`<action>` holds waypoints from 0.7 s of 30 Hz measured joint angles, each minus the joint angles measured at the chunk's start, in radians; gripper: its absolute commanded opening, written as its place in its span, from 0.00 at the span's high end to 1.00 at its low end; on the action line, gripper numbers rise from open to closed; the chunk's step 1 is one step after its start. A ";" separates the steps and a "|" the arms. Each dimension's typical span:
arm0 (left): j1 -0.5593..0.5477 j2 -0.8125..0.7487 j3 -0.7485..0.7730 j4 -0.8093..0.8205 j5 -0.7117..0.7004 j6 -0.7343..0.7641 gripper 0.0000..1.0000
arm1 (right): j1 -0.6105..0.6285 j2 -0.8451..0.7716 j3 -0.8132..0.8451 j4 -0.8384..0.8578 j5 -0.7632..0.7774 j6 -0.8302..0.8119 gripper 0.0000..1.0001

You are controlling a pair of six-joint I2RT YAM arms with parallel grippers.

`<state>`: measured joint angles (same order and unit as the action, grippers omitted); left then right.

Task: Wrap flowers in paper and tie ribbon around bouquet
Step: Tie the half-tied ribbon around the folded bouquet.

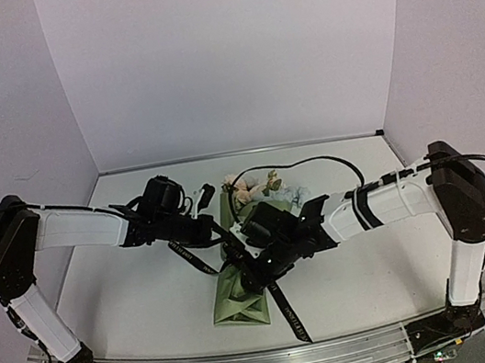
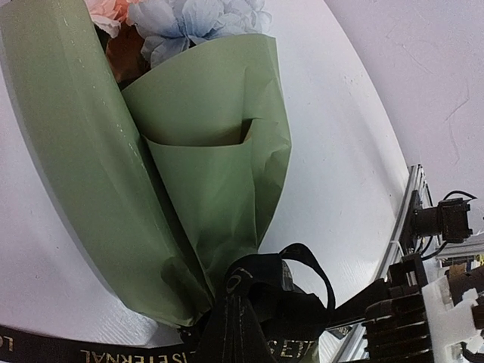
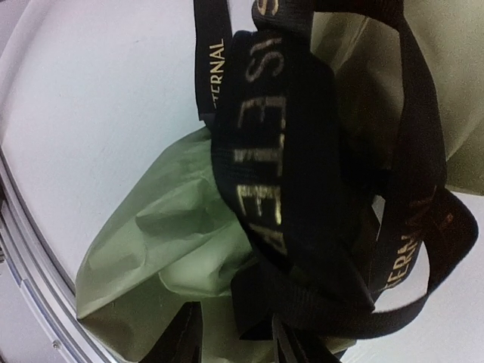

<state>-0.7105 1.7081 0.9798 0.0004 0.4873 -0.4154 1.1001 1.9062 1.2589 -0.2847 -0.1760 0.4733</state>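
The bouquet [image 1: 238, 305] is wrapped; the ribbon [image 2: 272, 302] knot seems not yet tight. The left gripper [image 1: 209, 234] pinches the ribbon; for the right gripper [image 3: 234, 344] I cannot tell.

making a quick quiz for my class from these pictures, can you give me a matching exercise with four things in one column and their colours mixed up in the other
Things
1. paper
2. ribbon
3. flowers
4. table

Colours
a. white
b. black with light lettering
c. olive green
d. pale blue and peach

Right pairs: 1-c, 2-b, 3-d, 4-a
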 measured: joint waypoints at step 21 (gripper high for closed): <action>0.023 -0.058 -0.012 -0.001 -0.073 -0.022 1.00 | 0.000 -0.164 -0.108 -0.045 0.049 0.000 1.00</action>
<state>-0.6880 1.6505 0.9677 -0.0008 0.4145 -0.4375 1.1000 1.7423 1.1513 -0.3294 -0.1269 0.4728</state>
